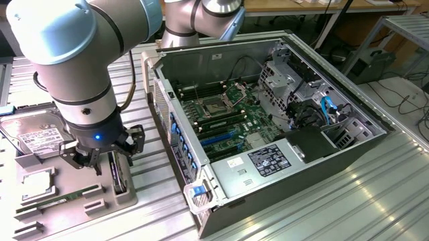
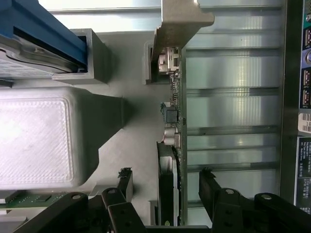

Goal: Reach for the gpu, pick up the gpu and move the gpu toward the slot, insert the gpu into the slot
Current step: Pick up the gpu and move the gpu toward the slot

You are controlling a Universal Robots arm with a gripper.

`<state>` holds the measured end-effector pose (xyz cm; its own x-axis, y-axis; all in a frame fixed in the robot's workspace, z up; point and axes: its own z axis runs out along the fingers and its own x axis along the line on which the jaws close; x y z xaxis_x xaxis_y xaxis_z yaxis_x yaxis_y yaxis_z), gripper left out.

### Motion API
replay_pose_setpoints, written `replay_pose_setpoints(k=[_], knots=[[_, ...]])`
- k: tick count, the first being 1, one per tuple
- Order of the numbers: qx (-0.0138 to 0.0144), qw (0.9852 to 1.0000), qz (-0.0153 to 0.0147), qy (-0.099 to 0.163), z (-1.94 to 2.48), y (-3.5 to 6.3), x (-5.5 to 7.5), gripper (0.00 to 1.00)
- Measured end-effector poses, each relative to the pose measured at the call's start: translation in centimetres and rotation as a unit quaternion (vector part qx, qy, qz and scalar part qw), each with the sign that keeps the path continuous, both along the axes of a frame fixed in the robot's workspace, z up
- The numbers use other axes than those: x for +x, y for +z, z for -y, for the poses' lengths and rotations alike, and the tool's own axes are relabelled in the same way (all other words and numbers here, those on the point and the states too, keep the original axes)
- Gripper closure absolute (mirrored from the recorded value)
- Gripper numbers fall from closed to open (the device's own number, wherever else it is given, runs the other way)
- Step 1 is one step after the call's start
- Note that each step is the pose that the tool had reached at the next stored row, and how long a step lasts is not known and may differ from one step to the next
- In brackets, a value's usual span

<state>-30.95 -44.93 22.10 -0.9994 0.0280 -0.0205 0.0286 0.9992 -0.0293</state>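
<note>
GPU [image 1: 118, 176]: stands on edge in the grey holder [image 1: 126, 198], at the exterior view's left, outside the case [image 1: 302, 165]. Not lifted.
bracket [image 2: 181, 22]: silver, at the card's end farthest from the claw.
claw [image 2: 166, 177]: open, low over the holder. One finger [image 2: 125, 180] on each side of the card, a small gap on both sides, no contact visible.
slot [image 1: 218, 136]: blue strip on the green board [image 1: 234, 118] inside the open case, well apart from the card.
drive [image 1: 33, 135]: stands on edge in the holder, on the far side of the claw from the case.
RAM stick [image 1: 64, 198]: lies in the holder, near the card.
</note>
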Motion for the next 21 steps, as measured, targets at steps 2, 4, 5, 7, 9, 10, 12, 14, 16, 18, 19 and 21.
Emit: replay_pose_setpoints(k=[2,4,5,7,9,10,12,14,16,18,19,21], knots=[[0.0000,1.0000,0.0000,0.000,0.00,0.00,0.00,0.34],[0.0000,1.0000,0.0000,0.000,0.00,-0.01,0.00,0.34],[0.0000,1.0000,0.0001,0.000,0.00,-0.01,0.00,0.34],[0.0000,1.0000,0.0001,0.000,0.00,-0.01,0.00,0.34],[0.0000,1.0000,0.0000,0.000,0.00,-0.01,0.00,0.34],[0.0000,1.0000,0.0001,0.000,0.00,-0.01,0.00,0.34],[0.0000,1.0000,0.0001,0.000,0.00,-0.01,0.00,0.34],[0.0000,1.0000,0.0001,0.000,0.00,-0.01,0.00,0.35],[0.0000,1.0000,0.0002,0.000,-0.08,-0.02,0.01,0.42],[0.0000,1.0000,0.0001,0.000,-0.14,-0.01,0.00,0.42],[-0.0001,1.0000,0.0001,0.000,-0.15,0.03,0.00,0.42],[-0.0002,1.0000,0.0000,0.000,-0.20,0.09,0.00,0.42]])
